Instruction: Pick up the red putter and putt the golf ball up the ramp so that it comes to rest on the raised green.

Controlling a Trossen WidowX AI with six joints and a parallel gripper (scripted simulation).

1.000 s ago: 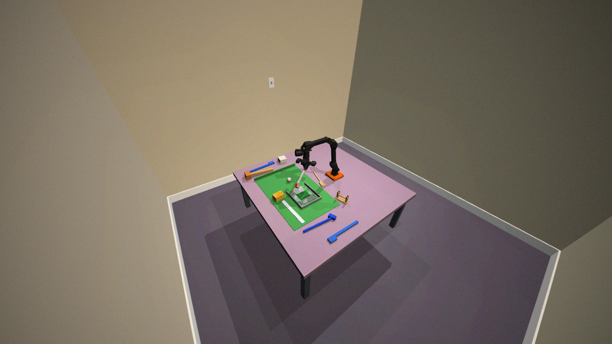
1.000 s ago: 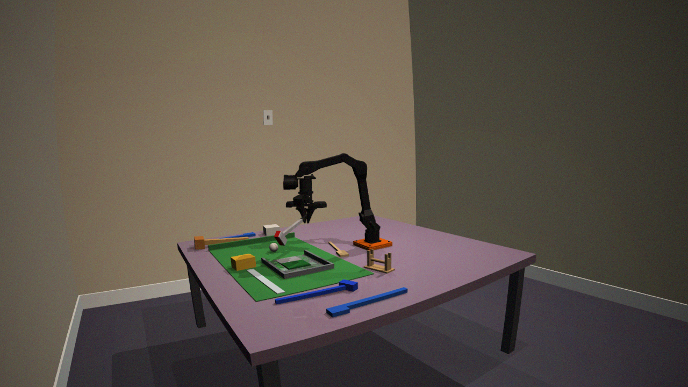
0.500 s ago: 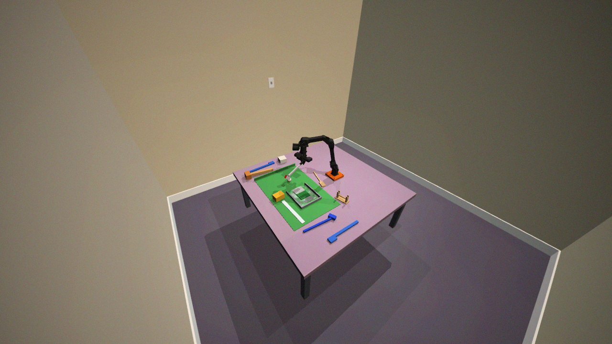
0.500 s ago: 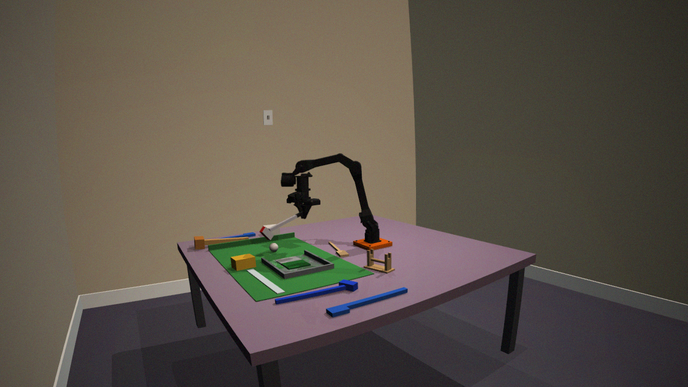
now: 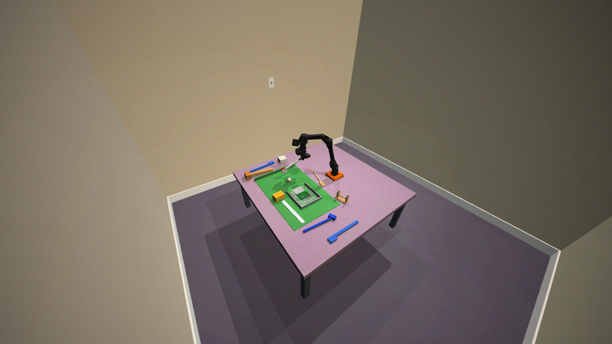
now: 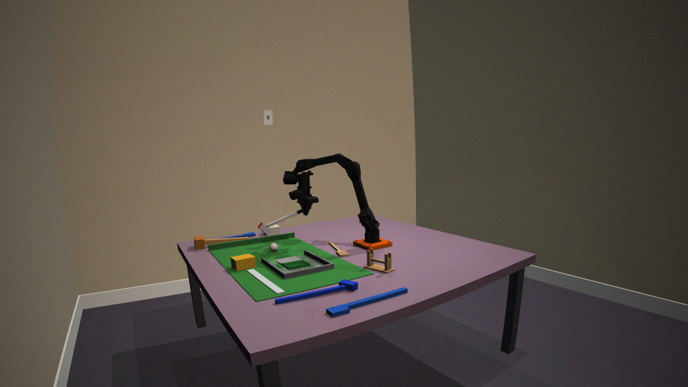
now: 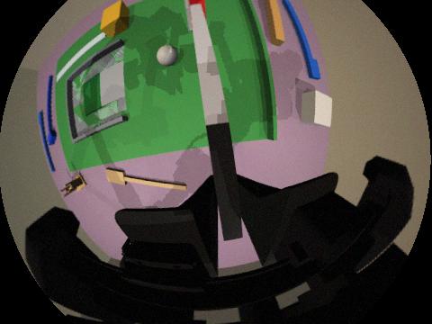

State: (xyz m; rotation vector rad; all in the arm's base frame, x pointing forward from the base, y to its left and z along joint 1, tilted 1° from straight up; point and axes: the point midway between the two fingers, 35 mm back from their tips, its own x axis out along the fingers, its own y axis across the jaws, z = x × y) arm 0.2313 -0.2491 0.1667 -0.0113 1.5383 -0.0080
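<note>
My gripper (image 5: 302,158) (image 6: 306,210) (image 7: 220,177) is shut on the dark grip of the red putter (image 5: 292,164) (image 6: 284,219) (image 7: 209,67). Its pale shaft slants down away from the fingers. Its red and white head hangs near the mat's back rail and is cut off at the top of the wrist view. The white golf ball (image 5: 289,179) (image 6: 273,247) (image 7: 166,55) sits on the green mat (image 5: 325,207) (image 6: 255,294) (image 7: 157,135), between the rail and the grey ramp (image 5: 297,189) (image 7: 112,81). The raised green (image 5: 303,195) (image 6: 299,264) (image 7: 92,96) adjoins the ramp, inside grey walls.
A yellow block (image 5: 278,196) (image 6: 243,262) (image 7: 114,19) stands at the mat's edge. A white block (image 5: 281,159) (image 7: 323,108) and an orange mallet (image 5: 247,175) (image 6: 199,242) lie beyond the rail. A wooden rack (image 6: 380,269) and a tan paddle (image 6: 342,252) (image 7: 116,176) are beside the mat.
</note>
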